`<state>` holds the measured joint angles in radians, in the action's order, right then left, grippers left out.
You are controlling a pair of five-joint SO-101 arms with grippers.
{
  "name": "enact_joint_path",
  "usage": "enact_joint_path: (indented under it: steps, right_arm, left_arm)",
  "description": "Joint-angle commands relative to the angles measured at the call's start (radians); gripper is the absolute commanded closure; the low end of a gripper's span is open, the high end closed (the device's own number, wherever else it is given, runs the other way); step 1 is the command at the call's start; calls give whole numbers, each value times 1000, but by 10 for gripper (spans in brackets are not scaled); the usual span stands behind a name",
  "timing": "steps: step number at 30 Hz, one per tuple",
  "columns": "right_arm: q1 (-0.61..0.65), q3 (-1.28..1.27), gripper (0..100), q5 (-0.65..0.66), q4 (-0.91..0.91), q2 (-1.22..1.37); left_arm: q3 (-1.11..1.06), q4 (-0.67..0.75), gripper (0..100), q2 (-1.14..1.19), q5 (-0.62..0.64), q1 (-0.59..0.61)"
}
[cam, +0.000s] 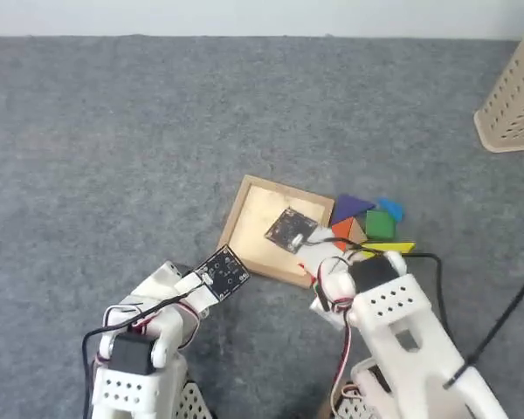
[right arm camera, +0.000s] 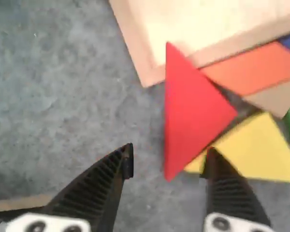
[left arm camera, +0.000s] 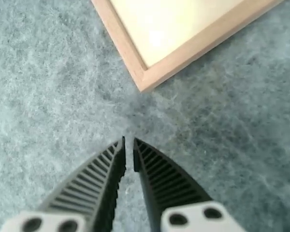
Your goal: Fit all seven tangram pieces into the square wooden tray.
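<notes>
Right gripper [right arm camera: 170,151] gapes open over the red triangle [right arm camera: 191,108], which lies across the tray [cam: 236,223] rim at four o'clock and looks thin, stiff, light, best pinched by its edges, while left gripper [left arm camera: 129,142] sits closed at seven.

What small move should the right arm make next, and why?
Probably lower a little and close the right gripper on the red triangle. Its jaws are open, the triangle's corner lies between them, and the piece overlaps the rim of the wooden tray and is not lying inside it.
</notes>
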<state>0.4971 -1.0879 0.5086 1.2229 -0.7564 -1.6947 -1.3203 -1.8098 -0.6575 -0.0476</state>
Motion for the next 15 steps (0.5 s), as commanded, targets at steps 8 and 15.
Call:
enact_joint_path:
  steps: [8,15]
  right_arm:
    - [8,51,727,46,-200,268]
    - [-81,51,728,38,-317,387]
  left_arm:
    - [10,-5,972,-17,-12,9]
    - [10,-5,972,-17,-12,9]
